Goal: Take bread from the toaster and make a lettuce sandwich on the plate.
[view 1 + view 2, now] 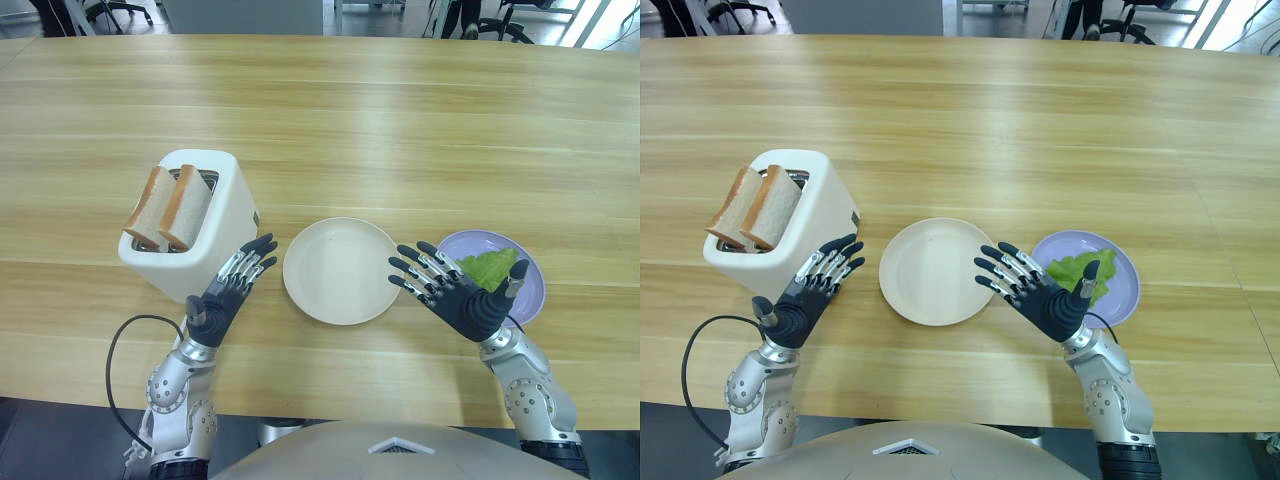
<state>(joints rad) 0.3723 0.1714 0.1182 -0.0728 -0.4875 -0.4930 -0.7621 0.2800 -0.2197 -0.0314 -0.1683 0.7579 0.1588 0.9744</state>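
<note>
A white toaster [205, 215] stands at the left of the wooden table with two slices of bread [170, 207] sticking up out of its slots. To its right lies a bare cream plate [341, 270]. Further right, a lilac plate [527, 290] carries a green lettuce leaf [488, 269]. My left hand [231, 289] is open, fingers spread, just in front of the toaster's near right corner. My right hand [447, 291] is also open, palm up, hovering between the cream plate's right rim and the lettuce.
A black power cable [120, 360] loops off the table's near edge by my left arm. The far half of the table [350, 110] is bare wood. Office chairs stand beyond the far edge.
</note>
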